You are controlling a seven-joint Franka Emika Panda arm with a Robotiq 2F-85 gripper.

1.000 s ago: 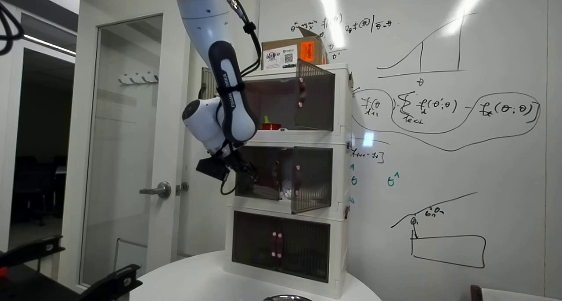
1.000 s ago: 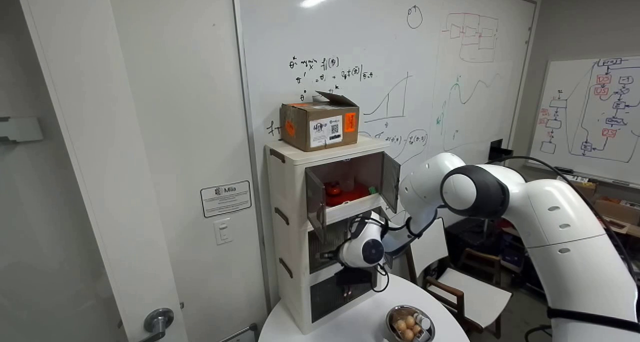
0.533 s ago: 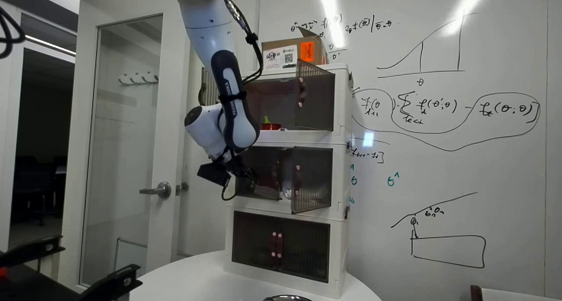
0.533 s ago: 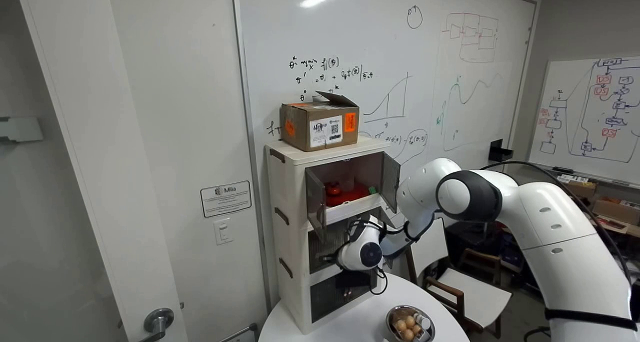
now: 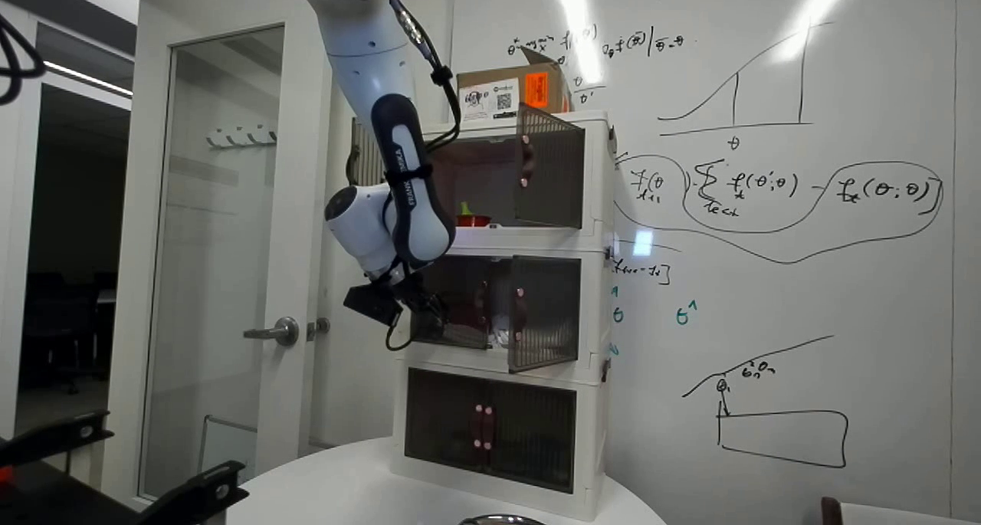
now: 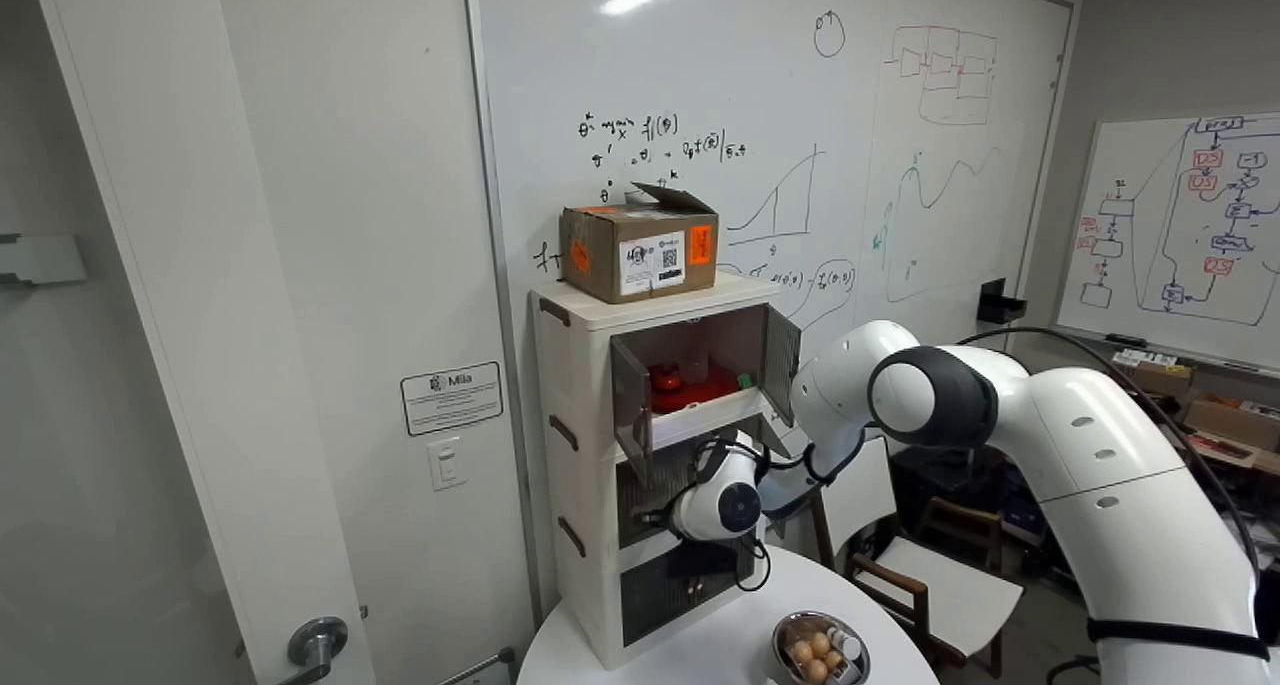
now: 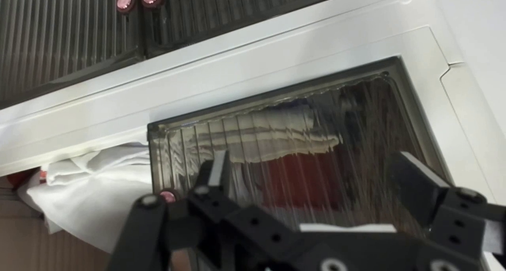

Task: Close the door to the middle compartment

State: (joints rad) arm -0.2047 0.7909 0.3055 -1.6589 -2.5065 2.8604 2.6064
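Observation:
The middle compartment (image 5: 500, 280) has two smoky ribbed doors. In an exterior view the right-hand door (image 5: 553, 310) stands ajar, swung outward. The left-hand door (image 5: 464, 318) looks about flush with the frame. My gripper (image 5: 435, 310) is in front of this left-hand door; it also shows in an exterior view (image 6: 655, 517). In the wrist view my gripper (image 7: 310, 156) is open, fingers wide apart with nothing between them, facing the left-hand door panel (image 7: 367, 116). I cannot tell if the fingers touch it. A red item (image 7: 300, 180) shows through the panel, and white cloth (image 7: 99, 188) in the gap beside it.
The top tier's doors (image 6: 630, 405) hang open above my wrist. The bottom tier's doors (image 5: 452, 418) are shut. A cardboard box (image 6: 640, 250) sits on the cabinet. A metal bowl (image 6: 820, 645) stands on the round white table (image 6: 700, 635).
The arm has sunk a little and my gripper has moved slightly lower in front of the left-hand door. The doors show no visible movement.

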